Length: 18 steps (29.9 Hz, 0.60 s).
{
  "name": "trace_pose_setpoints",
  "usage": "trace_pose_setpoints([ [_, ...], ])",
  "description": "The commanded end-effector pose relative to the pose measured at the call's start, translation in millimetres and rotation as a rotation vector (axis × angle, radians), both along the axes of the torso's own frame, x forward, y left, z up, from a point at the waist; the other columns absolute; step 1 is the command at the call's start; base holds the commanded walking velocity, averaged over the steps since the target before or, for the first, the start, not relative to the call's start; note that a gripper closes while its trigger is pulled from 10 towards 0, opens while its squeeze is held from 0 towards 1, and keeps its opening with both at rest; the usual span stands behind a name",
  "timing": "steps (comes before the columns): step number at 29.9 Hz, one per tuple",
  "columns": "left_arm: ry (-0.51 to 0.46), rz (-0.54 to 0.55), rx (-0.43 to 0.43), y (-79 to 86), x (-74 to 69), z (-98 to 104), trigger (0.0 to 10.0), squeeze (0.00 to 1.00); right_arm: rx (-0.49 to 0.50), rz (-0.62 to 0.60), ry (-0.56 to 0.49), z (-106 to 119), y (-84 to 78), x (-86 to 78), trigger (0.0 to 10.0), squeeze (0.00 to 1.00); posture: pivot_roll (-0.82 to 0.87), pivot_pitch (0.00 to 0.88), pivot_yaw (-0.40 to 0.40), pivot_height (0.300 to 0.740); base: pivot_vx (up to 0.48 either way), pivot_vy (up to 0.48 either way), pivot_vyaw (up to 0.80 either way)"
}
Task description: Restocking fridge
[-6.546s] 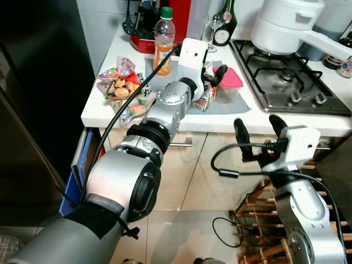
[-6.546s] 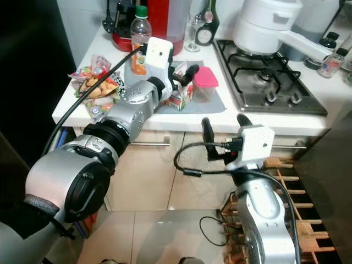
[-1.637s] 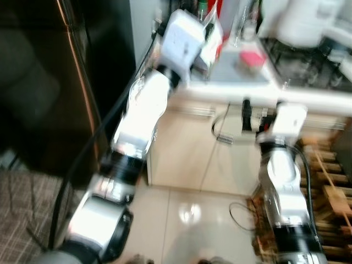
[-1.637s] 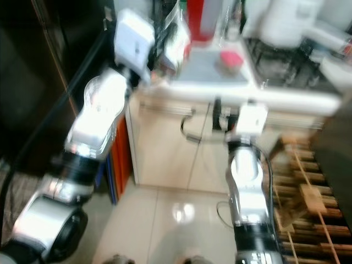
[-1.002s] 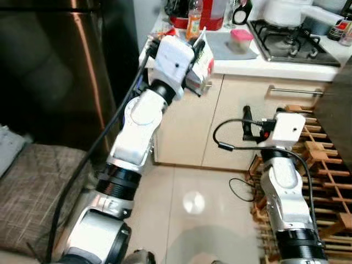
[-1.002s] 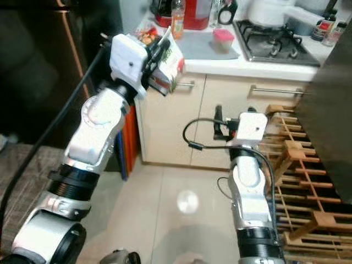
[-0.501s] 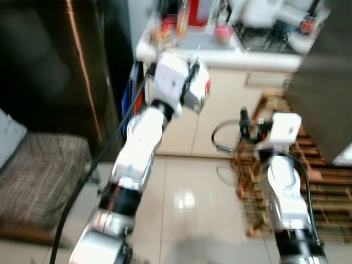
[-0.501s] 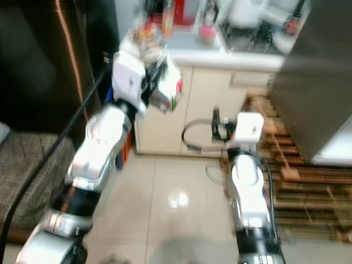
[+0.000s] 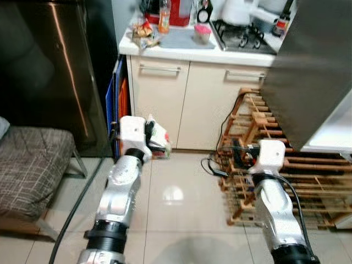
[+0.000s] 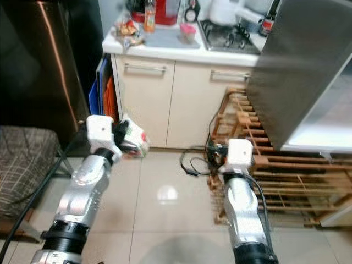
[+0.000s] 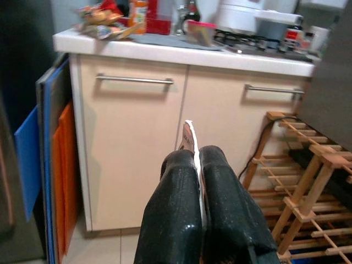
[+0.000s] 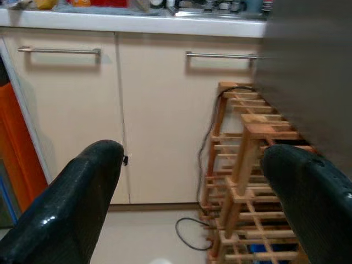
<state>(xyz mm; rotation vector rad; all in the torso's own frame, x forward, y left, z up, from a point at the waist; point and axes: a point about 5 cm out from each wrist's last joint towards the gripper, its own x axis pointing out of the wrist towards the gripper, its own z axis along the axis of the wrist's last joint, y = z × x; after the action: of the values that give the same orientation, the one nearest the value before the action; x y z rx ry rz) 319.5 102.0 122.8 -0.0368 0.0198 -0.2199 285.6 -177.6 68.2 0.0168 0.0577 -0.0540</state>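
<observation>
carton (image 9: 158, 137): print unreadable, riding at about counter height over the tile floor (image 9: 181, 209) | left claw (image 11: 197, 165) pinching its top edge, arm reaching forward | right claw (image 12: 187, 181) spreading wide, empty, facing cabinets (image 9: 181, 104) | table (image 9: 181, 53) carrying bottle (image 9: 164, 7), pink tub (image 9: 202, 34) | wooden rack (image 9: 286, 165) standing right

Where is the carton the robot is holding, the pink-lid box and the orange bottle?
carton (image 9: 158, 137), left eye view, on its printed side beside the left gripper (image 9: 149, 133).
pink-lid box (image 9: 202, 30), left eye view, on its pink lid.
orange bottle (image 9: 164, 12), left eye view, on its body.
</observation>
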Motion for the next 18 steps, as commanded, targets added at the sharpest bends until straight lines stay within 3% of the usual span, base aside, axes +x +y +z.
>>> trace_pose_setpoints([
  [1,0.004,-0.036,0.021,-7.4,2.6,-1,10.0,0.0,-0.009,0.032,-0.043,9,9.3,4.5,10.0,0.06,-0.06,0.0,-0.023,0.74,0.247,-0.409,0.0],
  [4,-0.013,-0.093,0.029,-21.8,3.3,1,10.0,0.0,0.003,-0.012,-0.025,3,5.4,3.7,10.0,0.06,-0.05,0.0,-0.028,0.74,0.246,-0.409,0.0],
  [12,-0.033,-0.163,0.02,-24.8,3.5,5,10.0,0.0,-0.004,0.025,-0.023,2,11.9,8.5,10.0,0.06,-0.06,0.0,-0.026,0.74,0.245,-0.409,0.0],
  [18,-0.036,-0.21,0.01,-20.6,-3.5,3,10.0,0.0,-0.041,-0.01,-0.017,-2,-9.1,0.3,10.0,0.06,-0.08,0.0,-0.017,0.74,0.246,-0.409,0.0],
])
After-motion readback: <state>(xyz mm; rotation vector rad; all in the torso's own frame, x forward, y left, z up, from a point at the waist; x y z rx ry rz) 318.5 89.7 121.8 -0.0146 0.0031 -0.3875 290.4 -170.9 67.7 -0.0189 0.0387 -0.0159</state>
